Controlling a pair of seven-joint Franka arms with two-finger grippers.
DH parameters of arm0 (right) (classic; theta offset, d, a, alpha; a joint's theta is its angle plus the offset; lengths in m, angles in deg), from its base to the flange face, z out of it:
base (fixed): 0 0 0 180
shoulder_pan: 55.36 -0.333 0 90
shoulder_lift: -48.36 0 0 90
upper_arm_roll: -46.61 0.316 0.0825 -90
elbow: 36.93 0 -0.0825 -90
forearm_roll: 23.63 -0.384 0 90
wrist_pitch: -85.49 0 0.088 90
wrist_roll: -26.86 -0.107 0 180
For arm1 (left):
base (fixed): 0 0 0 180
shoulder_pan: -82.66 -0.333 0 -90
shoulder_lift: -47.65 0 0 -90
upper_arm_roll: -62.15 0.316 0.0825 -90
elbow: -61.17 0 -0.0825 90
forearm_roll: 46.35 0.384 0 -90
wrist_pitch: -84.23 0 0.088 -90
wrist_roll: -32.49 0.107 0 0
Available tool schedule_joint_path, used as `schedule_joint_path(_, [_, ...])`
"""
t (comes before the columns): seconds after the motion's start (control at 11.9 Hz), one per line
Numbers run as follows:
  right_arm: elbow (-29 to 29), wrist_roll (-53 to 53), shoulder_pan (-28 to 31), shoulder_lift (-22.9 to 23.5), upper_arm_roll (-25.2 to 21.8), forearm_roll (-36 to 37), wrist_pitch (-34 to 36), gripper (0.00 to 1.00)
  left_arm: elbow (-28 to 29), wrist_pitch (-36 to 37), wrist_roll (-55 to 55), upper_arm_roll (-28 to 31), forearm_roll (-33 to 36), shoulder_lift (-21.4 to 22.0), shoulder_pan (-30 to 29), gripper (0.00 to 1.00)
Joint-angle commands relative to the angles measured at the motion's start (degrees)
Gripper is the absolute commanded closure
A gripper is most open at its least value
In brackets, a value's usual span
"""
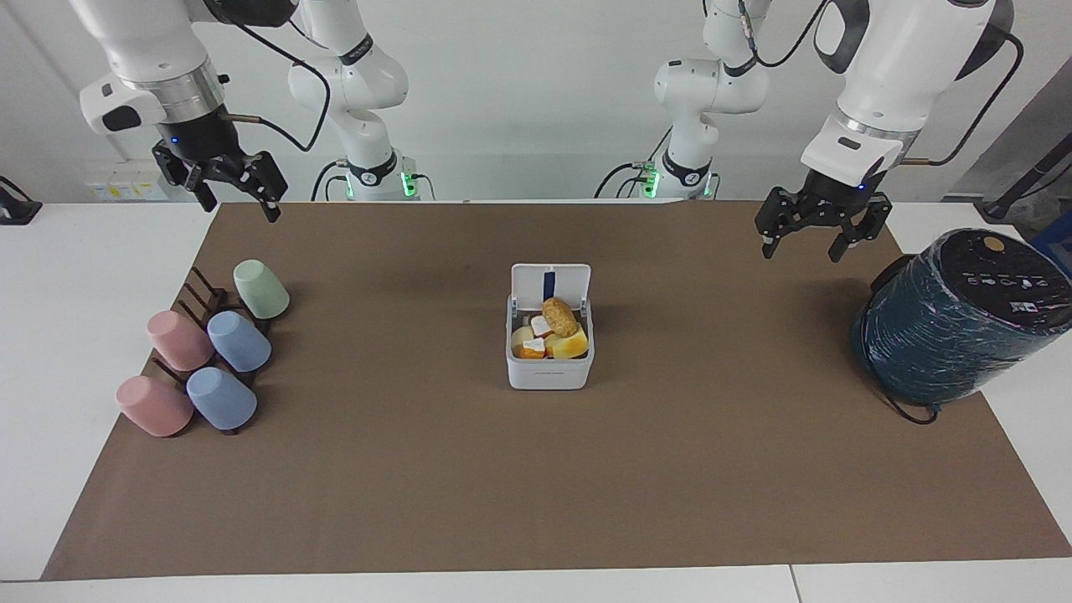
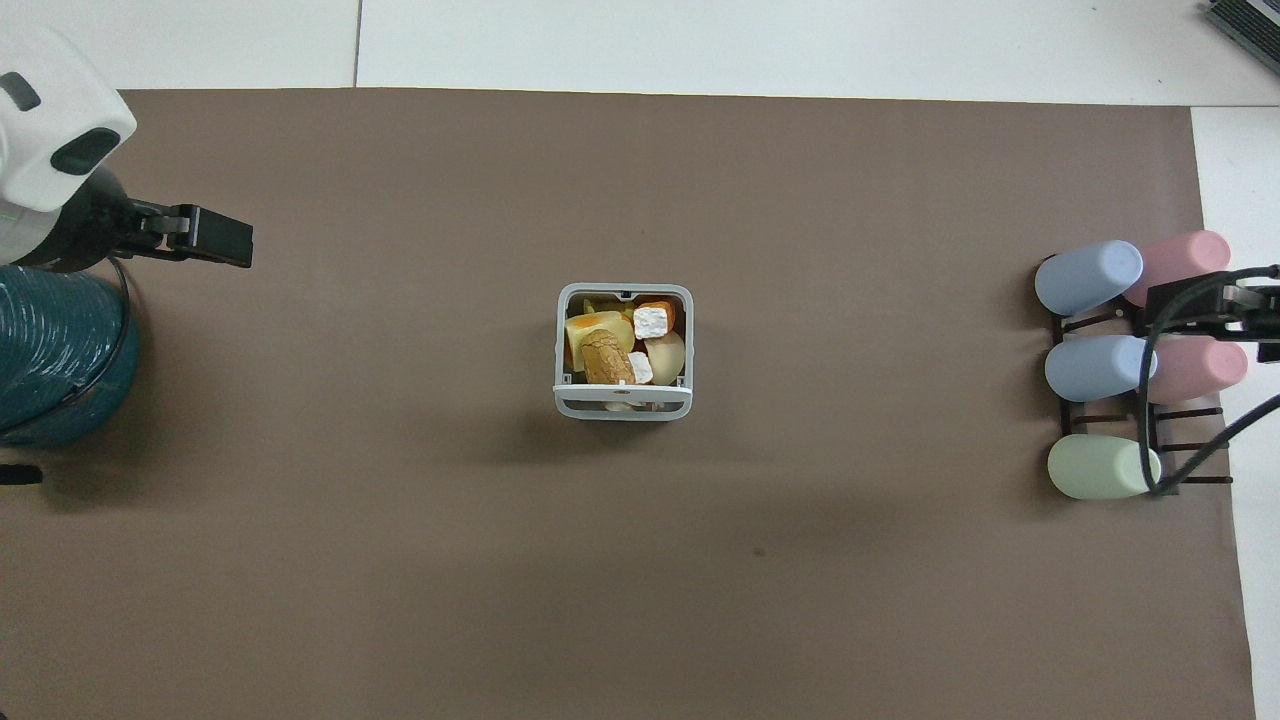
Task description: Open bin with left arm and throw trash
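The small white bin (image 1: 548, 373) stands in the middle of the brown mat with its lid (image 1: 550, 283) tipped up on the side nearer the robots. The trash lies inside it: a golden-brown lump (image 1: 559, 316) on top, a pale yellow wedge (image 1: 573, 343) and an orange chunk (image 1: 531, 351). From overhead, the bin (image 2: 560, 330) shows the same pieces, with the lump (image 2: 605, 358) uppermost. My left gripper (image 1: 801, 249) (image 2: 215, 236) hangs open and empty in the air beside the teal cylinder. My right gripper (image 1: 239, 209) (image 2: 1205, 305) is open and empty, raised over the cup rack.
A big dark teal cylinder (image 1: 955, 322) stands upright at the left arm's end of the table. A dark rack with several pastel cups (image 1: 205, 352) sits at the right arm's end. The brown mat (image 1: 536, 486) covers most of the white table.
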Motion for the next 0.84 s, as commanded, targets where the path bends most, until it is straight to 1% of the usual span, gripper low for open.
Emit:
schedule_joint_path(0.0, [-2.98,1.73,1.36,1.89,0.85,-0.11,2.33,0.00,0.73,-0.15,0.84,-0.55,1.23,0.99,-2.15,0.00])
schedule_joint_path(0.17, [-3.42,1.81,1.28,2.33,1.19,0.24,4.86,0.00,0.72,-0.06,0.84,-0.47,1.32,0.99,-2.68,0.00])
schedule_joint_path(0.25, [-3.68,1.81,1.28,2.68,2.50,0.50,4.97,0.00,0.72,-0.06,0.84,-0.38,1.32,0.99,-2.77,0.00])
schedule_joint_path(0.33, [-3.43,1.73,1.28,2.68,3.12,0.59,4.53,0.00,0.64,0.03,0.84,-0.46,1.49,0.99,-4.25,0.00])
schedule_joint_path(0.75, [-2.55,1.81,1.19,2.68,3.13,0.42,3.92,0.00,0.64,0.03,1.20,-0.55,1.41,0.99,-4.53,0.00])
